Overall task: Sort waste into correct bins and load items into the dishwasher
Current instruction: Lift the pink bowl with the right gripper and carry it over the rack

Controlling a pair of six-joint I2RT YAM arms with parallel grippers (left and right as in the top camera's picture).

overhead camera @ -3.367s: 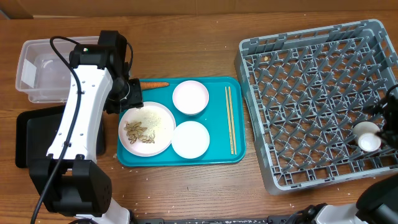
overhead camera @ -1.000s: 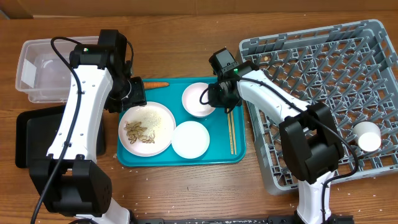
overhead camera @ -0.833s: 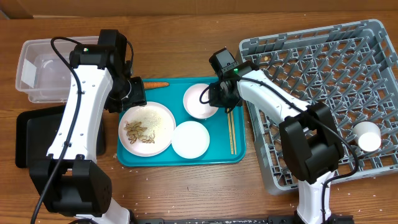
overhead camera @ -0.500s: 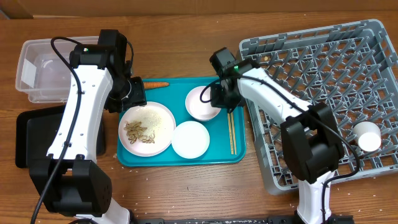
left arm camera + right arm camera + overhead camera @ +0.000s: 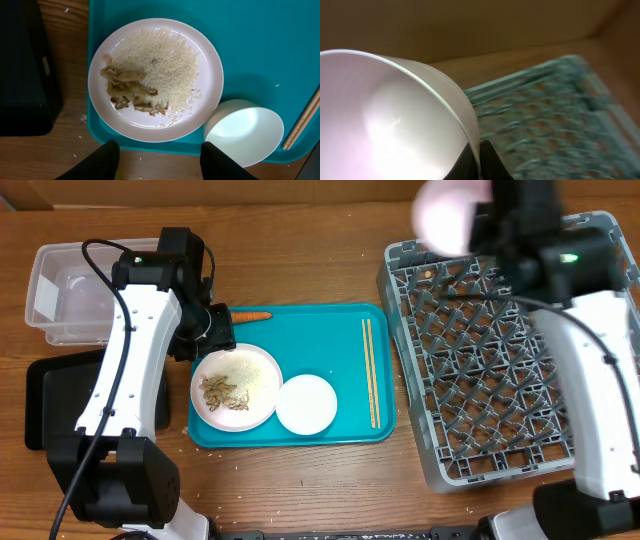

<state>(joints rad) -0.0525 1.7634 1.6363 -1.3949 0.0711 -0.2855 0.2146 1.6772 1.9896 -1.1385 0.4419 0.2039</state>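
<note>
On wooden table (image 5: pixel 300 270), teal tray (image 5: pixel 345 355), grey rack (image 5: pixel 480 380), right jaws pinching bowl (image 5: pixel 448 215), left jaws spread

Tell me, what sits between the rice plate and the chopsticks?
A white bowl sits between the plate and the chopsticks, on the teal tray. The overhead view shows it, with bare tray above the bowl.

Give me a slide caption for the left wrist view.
Open left gripper above white round plate of rice and beige food scraps on teal tray, empty white bowl alongside.
</note>
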